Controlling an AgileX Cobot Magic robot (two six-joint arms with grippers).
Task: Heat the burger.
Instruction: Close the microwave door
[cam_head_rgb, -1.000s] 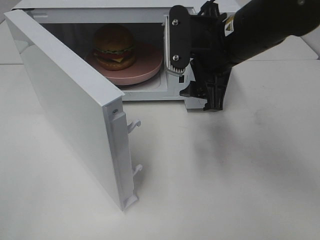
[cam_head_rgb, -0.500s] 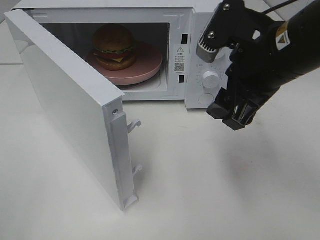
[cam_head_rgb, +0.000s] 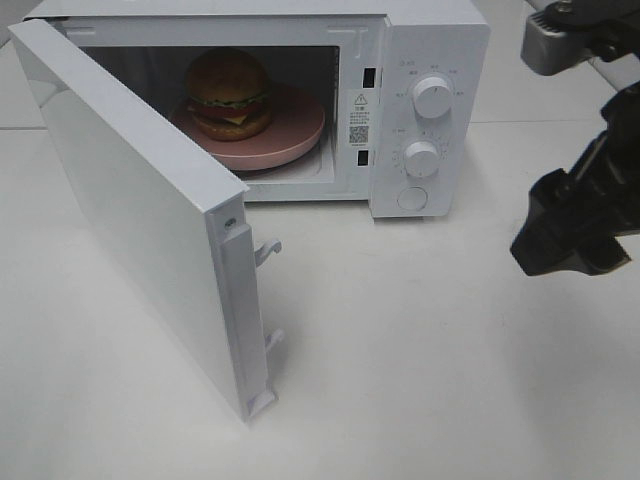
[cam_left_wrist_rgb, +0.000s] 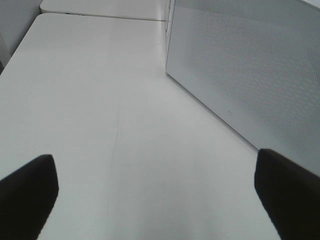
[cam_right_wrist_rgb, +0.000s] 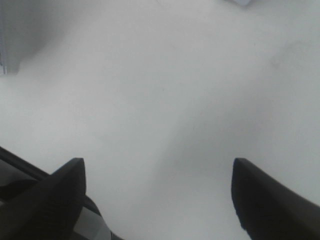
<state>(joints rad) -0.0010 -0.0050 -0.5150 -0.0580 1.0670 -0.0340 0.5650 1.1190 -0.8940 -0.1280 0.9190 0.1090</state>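
The burger (cam_head_rgb: 229, 93) sits on a pink plate (cam_head_rgb: 295, 130) inside the open white microwave (cam_head_rgb: 430, 40). The microwave door (cam_head_rgb: 130, 200) swings out to the front left. My right gripper (cam_head_rgb: 565, 250) hangs at the right edge of the exterior view, well clear of the microwave and above the table. In the right wrist view the right gripper (cam_right_wrist_rgb: 160, 195) is open, with only bare table between its fingers (cam_right_wrist_rgb: 60, 195). My left gripper (cam_left_wrist_rgb: 160, 200) is open too, with nothing between its black fingertips (cam_left_wrist_rgb: 27, 185). It does not show in the exterior view.
Two knobs (cam_head_rgb: 432, 97) (cam_head_rgb: 422, 157) and a round button (cam_head_rgb: 411, 198) sit on the microwave's right panel. The door's perforated face (cam_left_wrist_rgb: 250, 65) stands close beside the left gripper. Two latch hooks (cam_head_rgb: 268, 250) stick out of the door's free edge. White table (cam_head_rgb: 420, 360) lies all around.
My right arm has drawn back from the microwave's front to the right edge of the view, uncovering the control panel. Burger, plate and door have not moved.
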